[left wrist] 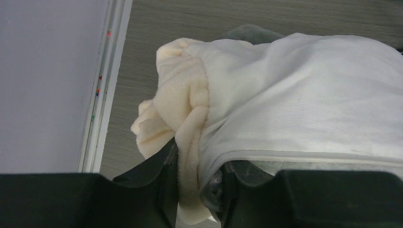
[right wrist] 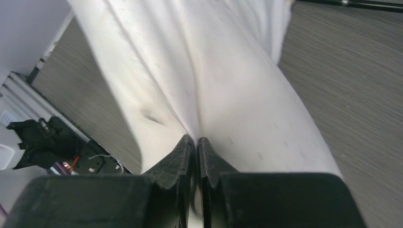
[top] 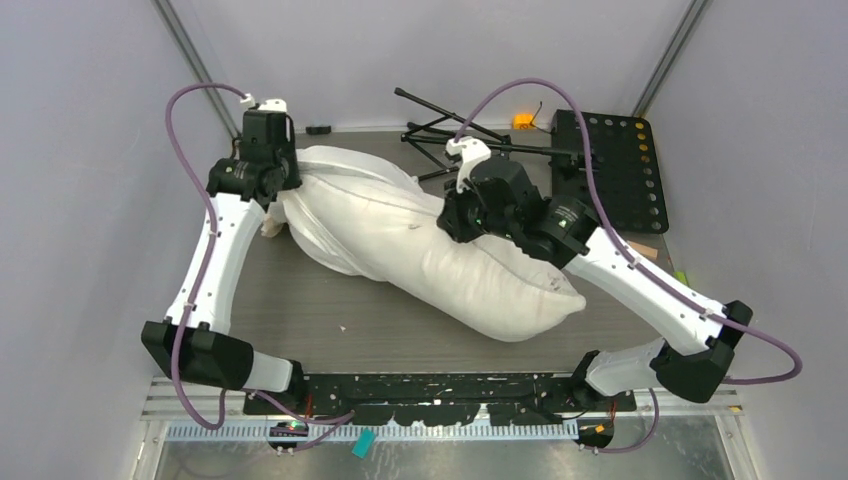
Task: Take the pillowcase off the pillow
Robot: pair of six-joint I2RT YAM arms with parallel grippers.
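The pillow (top: 505,292), plump and off-white, is held up slantwise above the table. Its far-left part is covered by the pillowcase (top: 350,210), cream-white face outward. My left gripper (top: 283,186) sits at that far-left end. In the left wrist view the left gripper (left wrist: 199,164) is part open around the pillowcase (left wrist: 309,95), with the cream frill (left wrist: 185,104) and the hemmed edge between its fingers. A bit of dark grey plush (left wrist: 247,32) shows behind. My right gripper (top: 452,222) holds up the pillow at its middle. In its wrist view the right gripper (right wrist: 196,140) is shut on a fold of the speckled pillow (right wrist: 247,109).
A black folding stand (top: 450,125) lies at the table's back. A black perforated plate (top: 620,170) stands at the back right, with a small orange piece (top: 522,121) beside it. The left wall and its metal rail (left wrist: 102,95) are close to the left gripper.
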